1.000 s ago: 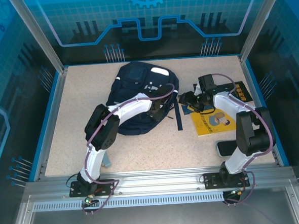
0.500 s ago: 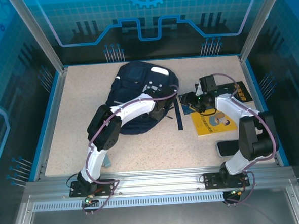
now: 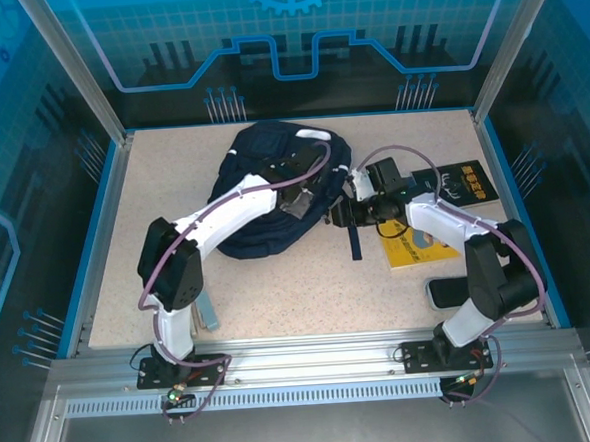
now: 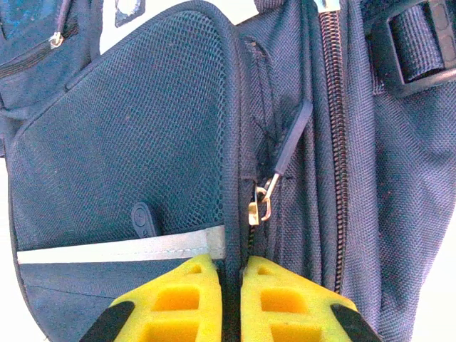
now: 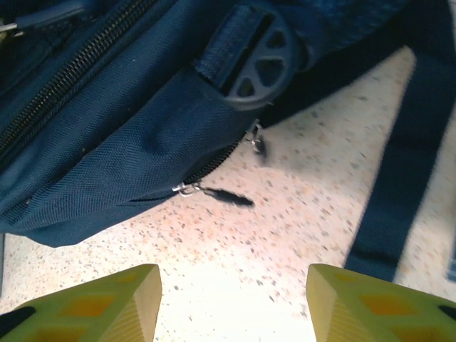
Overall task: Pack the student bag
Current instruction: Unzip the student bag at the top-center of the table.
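Observation:
The student bag, a navy backpack with white stripes, lies at the back middle of the table. My left gripper reaches over it. In the left wrist view this gripper is shut on the bag's corded seam beside the mesh pocket, just below a metal zipper pull. My right gripper is at the bag's right edge. In the right wrist view it is open over bare table, facing a zipper pull that hangs from the zipper along the bag's lower side.
A yellow book and a navy book with yellow lettering lie right of the bag, under the right arm. A dark flat item sits front right. A loose strap trails from the bag. A pale item lies by the left arm's base.
The left arm's elbow swung left and its gripper shifted up the bag's right side, which now bulges up. The right gripper moved left from over the books to the bag's edge.

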Available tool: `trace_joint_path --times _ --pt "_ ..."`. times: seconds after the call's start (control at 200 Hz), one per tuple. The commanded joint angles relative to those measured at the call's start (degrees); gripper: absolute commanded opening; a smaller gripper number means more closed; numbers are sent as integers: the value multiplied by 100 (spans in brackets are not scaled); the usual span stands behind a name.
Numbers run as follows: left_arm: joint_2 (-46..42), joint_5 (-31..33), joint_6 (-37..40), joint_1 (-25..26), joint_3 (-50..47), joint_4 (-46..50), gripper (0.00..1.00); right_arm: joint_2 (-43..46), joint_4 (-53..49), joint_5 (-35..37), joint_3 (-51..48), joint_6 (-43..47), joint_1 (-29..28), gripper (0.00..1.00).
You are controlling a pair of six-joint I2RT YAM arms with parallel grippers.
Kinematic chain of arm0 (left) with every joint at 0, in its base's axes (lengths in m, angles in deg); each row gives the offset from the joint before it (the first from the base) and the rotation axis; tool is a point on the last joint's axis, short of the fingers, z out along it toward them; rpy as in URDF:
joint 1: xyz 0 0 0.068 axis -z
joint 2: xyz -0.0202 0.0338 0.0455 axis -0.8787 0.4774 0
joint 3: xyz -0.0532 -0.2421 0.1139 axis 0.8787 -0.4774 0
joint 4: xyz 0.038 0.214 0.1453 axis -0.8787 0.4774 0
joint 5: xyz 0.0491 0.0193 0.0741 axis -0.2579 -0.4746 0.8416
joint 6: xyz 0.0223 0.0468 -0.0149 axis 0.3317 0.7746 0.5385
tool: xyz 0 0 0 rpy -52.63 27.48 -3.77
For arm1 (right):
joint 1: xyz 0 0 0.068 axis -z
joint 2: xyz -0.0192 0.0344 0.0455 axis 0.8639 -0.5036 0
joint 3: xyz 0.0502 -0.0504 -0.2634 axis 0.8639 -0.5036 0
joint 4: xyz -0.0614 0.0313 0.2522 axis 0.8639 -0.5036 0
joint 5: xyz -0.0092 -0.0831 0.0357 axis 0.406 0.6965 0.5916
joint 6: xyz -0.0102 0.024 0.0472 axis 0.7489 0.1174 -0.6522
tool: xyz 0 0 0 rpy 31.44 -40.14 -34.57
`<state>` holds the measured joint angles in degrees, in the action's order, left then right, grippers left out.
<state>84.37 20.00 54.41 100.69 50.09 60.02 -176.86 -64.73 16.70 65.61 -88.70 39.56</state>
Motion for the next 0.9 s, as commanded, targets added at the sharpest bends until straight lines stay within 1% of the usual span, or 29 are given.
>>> trace_joint_path --times 0.0,0.095,0.12,0.23,0.285,0.37,0.425,0.64,0.78,0.895 --pt "-476 -369 72 -179 -107 -457 1 -363 483 -833 82 606 -48 55" --pt "-531 -559 11 -271 -101 -530 1 -602 460 -966 300 765 -103 50" --pt "-537 -591 -5 -298 -101 -546 1 -639 488 -996 323 812 -114 47" --pt "-564 -678 -30 -373 -97 -612 0 -732 845 -1092 238 954 -150 42" --pt "-555 -650 -18 -399 -69 -625 0 -768 1012 -1199 152 1203 -150 43" --pt "-548 -654 -31 -443 -36 -654 0 -869 1061 -966 159 1427 -149 42" --pt "-543 -641 -44 -475 5 -635 0 -918 1267 -890 111 1455 -146 41" --pt "-650 -652 -49 -640 147 -577 0 -1172 1643 -1019 103 1475 -155 40" --pt "-778 -684 -49 -754 190 -542 0 -1058 1880 -1108 -23 1497 -153 40" --pt "-850 -741 -20 -802 241 -497 0 -860 2114 -1349 -230 1763 -183 42"
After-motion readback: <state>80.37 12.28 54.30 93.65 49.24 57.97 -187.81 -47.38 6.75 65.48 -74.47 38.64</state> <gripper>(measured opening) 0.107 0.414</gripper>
